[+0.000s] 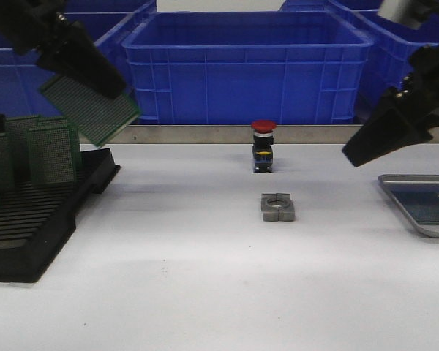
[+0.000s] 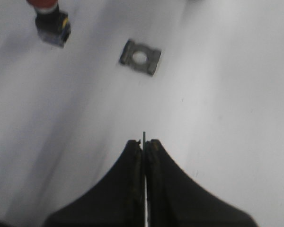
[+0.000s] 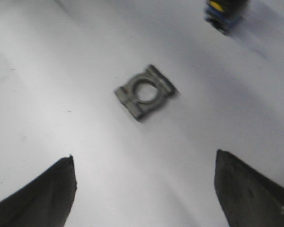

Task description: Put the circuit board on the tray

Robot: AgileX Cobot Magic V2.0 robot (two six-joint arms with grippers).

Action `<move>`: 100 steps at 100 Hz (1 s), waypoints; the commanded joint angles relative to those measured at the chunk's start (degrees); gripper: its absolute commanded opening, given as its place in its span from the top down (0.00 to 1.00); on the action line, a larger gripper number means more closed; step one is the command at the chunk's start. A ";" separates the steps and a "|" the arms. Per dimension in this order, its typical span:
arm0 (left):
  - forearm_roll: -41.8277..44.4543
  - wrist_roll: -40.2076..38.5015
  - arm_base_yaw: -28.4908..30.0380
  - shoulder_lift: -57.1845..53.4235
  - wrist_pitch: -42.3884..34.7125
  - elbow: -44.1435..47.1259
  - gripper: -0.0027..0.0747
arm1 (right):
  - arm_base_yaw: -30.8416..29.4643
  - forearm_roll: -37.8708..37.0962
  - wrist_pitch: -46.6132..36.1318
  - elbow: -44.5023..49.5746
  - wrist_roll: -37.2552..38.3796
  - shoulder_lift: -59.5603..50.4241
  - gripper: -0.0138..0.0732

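Pinching a green circuit board (image 1: 94, 110), left gripper (image 2: 144, 146) hangs above the tabletop's left edge. Right gripper (image 3: 144, 189) spread wide, above the bare tabletop just left of the tray (image 1: 418, 225) at the right edge.

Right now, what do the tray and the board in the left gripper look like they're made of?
The tray looks like metal: silver-grey, dull sheen, raised rim. The circuit board held by the left gripper looks like green laminate, probably fibreglass, covered with a fine grid of dots, matte.
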 commanded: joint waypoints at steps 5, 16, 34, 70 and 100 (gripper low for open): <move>-10.89 -0.63 -3.13 -3.08 0.71 -1.57 0.99 | 5.56 4.13 2.77 -1.57 -3.43 -3.17 0.14; -12.81 -0.63 -6.05 -2.98 0.47 -1.57 0.99 | 9.66 6.44 3.39 -1.57 -4.64 -3.17 0.14; -12.81 -0.63 -10.54 -2.98 0.46 -1.57 0.99 | 14.14 12.90 2.49 -1.57 -5.17 -3.17 0.14; -12.92 -0.63 -13.74 -2.98 0.54 -1.57 0.99 | 15.67 24.92 6.27 -1.57 -13.26 -3.08 0.14; -12.92 -0.63 -13.74 -2.98 0.54 -1.57 0.99 | 15.67 25.15 5.91 -1.57 -13.20 -3.08 0.56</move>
